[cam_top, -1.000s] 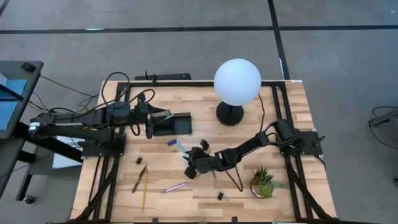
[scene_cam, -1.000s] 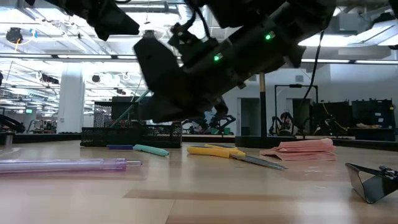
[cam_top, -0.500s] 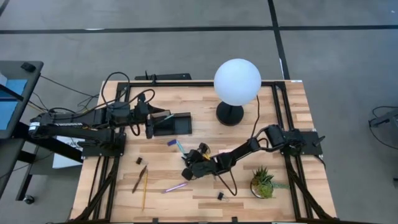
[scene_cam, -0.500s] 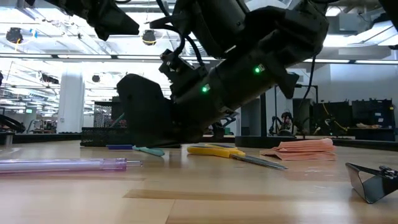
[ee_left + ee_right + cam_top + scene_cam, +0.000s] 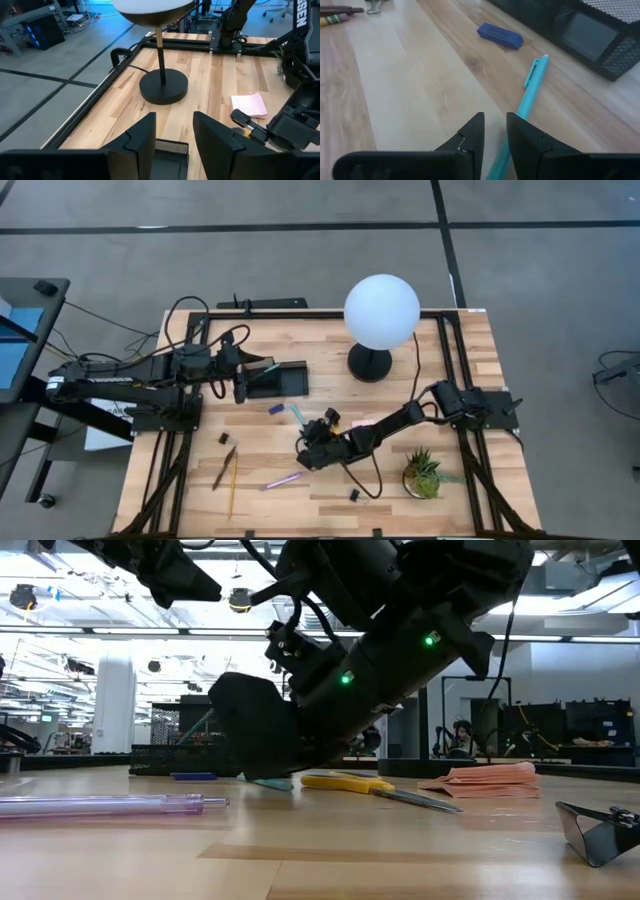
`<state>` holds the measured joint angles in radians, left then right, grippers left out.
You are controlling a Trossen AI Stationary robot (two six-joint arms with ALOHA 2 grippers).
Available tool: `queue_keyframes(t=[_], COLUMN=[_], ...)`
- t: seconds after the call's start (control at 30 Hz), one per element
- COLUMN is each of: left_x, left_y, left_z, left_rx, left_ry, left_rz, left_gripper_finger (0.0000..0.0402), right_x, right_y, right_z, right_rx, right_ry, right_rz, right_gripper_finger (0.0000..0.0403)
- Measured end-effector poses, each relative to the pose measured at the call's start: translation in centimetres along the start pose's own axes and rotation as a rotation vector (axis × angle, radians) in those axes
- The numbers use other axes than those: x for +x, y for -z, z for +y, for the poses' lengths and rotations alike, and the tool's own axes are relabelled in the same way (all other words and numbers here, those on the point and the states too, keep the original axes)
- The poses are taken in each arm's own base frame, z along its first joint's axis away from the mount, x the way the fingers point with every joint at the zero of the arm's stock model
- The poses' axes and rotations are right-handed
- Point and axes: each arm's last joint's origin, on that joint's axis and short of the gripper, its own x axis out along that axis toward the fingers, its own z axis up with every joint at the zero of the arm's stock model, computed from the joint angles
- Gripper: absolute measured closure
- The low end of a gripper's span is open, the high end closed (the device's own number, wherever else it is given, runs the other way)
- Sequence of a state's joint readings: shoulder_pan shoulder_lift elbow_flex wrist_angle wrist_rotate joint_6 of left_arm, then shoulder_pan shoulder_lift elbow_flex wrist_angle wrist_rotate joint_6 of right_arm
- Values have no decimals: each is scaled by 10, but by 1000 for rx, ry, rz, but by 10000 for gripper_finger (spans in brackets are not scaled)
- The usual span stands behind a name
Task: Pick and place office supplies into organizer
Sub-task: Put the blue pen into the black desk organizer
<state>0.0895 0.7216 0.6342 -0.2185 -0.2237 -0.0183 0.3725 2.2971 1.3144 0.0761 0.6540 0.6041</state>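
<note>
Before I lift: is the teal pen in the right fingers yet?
Cannot tell. Teal pen lies flat on the table, running beside the right fingers.

Low view: right arm's dark bulk is over the teal pen (image 5: pixel 268 783) beside the yellow-handled scissors (image 5: pixel 345 782); much of its length shows.

Right wrist view: lower end of the pen runs behind one finger (image 5: pixel 529 142), so contact cannot be told. Organizer (image 5: pixel 585 35) cut off at the edge.

High view: black clips (image 5: pixel 354 495) near the potted plant (image 5: pixel 424 472) too small to make out.
</note>
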Motion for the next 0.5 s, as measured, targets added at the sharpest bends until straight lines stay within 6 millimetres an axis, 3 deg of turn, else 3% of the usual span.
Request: queue_keyframes(t=[0.2,0.5], left_x=[0,0], left_y=[0,0], left_z=[0,0], left_rx=[-22,-31], left_ry=[-1,-1], left_rz=[3,3], left_gripper_finger=[276,276], right_x=[1,5], right_y=[-1,-7], right_z=[0,-4], right_rx=[1,31], right_ry=[-25,-59], right_rz=[6,17], right_gripper_finger=[311,210])
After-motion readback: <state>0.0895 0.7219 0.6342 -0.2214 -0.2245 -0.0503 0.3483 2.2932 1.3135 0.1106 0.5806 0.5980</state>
